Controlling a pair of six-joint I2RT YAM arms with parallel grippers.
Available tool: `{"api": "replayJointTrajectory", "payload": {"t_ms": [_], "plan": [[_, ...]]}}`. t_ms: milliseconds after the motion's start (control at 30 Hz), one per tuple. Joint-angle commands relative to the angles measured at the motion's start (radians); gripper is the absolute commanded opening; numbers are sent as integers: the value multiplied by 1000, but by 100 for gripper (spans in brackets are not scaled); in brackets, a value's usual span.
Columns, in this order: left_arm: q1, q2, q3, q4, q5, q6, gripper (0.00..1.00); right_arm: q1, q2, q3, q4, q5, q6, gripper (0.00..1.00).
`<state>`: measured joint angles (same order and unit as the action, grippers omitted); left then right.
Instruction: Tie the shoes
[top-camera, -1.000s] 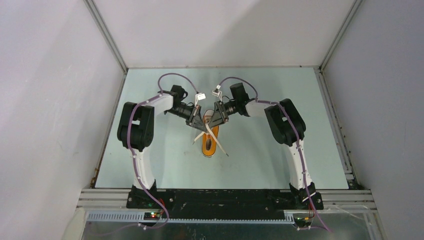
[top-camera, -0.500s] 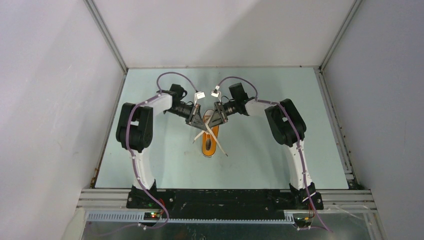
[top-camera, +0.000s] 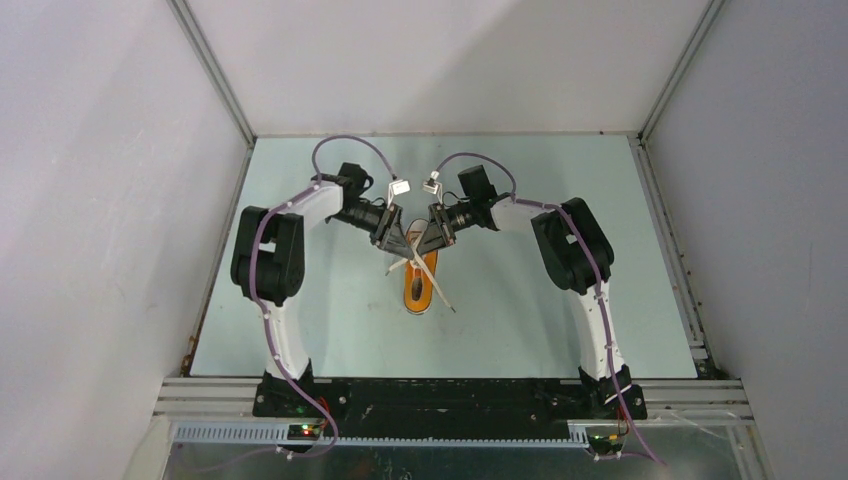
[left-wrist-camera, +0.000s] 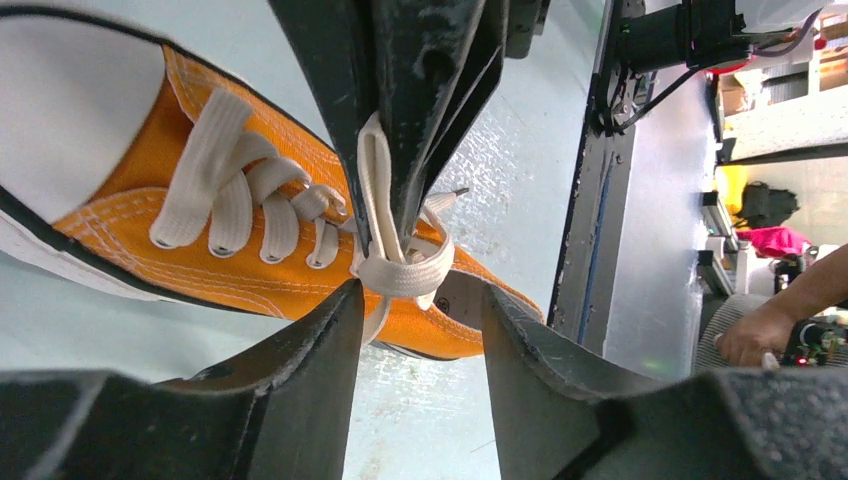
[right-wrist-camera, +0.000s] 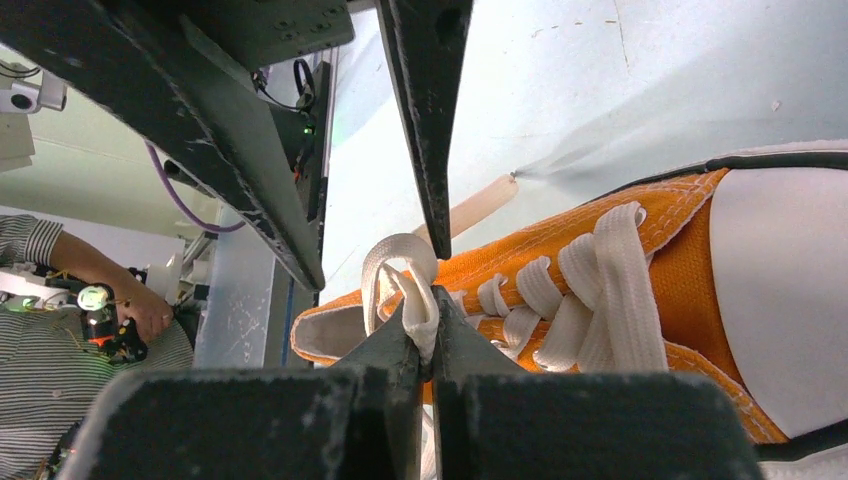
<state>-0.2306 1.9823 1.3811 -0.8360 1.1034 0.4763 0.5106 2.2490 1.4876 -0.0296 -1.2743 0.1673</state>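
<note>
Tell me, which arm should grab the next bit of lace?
Probably left: the left gripper is open beside the knot, while the right gripper is shut on the lace loop.

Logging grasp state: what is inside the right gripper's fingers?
A white lace loop, pinched in the right gripper over the orange shoe. The fingers cover the clamped part.

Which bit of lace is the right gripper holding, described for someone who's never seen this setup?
Find the orange sneaker in the middle of the table. At its top eyelets a white lace loop stands up off the shoe, pinched in the right gripper. The rest of the lacing lies flat across the shoe.
</note>
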Motion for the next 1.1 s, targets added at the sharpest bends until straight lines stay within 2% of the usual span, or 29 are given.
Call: {"api": "replayJointTrajectory", "payload": {"t_ms": [0, 167, 433, 700, 933, 1067], "plan": [[-1, -11, 57, -37, 20, 57, 52, 7, -55, 23, -11, 11, -16, 3], [-6, -1, 43, 74, -38, -106, 52, 7, -55, 23, -13, 14, -17, 3], [-20, 14, 41, 138, -30, -199, 46, 8, -54, 24, -18, 16, -20, 3], [-47, 33, 66, 55, -13, -133, 41, 7, -54, 26, -21, 23, -19, 3], [-49, 50, 112, -45, -27, -27, 45, 6, -53, 27, -21, 23, -18, 3], [-49, 67, 142, -98, -43, 9, 38, 5, -52, 27, -21, 24, -18, 3]]}}
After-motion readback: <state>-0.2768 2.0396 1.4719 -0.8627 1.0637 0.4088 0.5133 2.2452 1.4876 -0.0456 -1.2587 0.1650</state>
